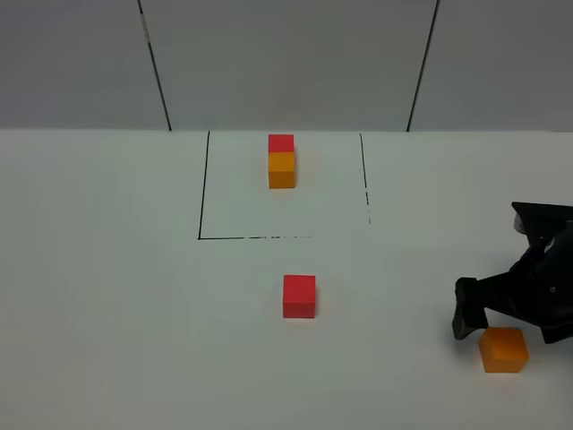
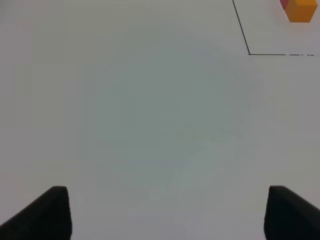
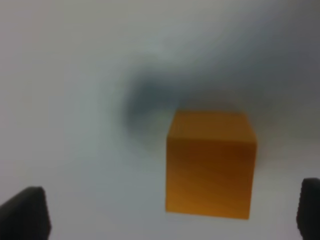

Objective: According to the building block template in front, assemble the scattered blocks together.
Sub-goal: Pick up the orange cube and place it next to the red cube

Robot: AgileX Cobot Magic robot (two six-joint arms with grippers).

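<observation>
The building block template (image 1: 281, 161), a red cube joined to an orange one, stands inside the black-outlined square (image 1: 202, 197); its corner also shows in the left wrist view (image 2: 301, 11). Of the scattered blocks, the red cube (image 1: 299, 296) sits alone mid-table. The orange cube (image 1: 503, 349) lies at the right front. My right gripper (image 1: 510, 324) hovers open right over it, and in the right wrist view the orange cube (image 3: 210, 165) sits between the spread fingers of that gripper (image 3: 167, 220), untouched. My left gripper (image 2: 170, 215) is open over bare table and holds nothing.
The white table (image 1: 107, 296) carries only the black outline around the template, whose corner (image 2: 248, 52) shows in the left wrist view. A grey panelled wall (image 1: 286, 63) stands behind. The left arm is outside the exterior view.
</observation>
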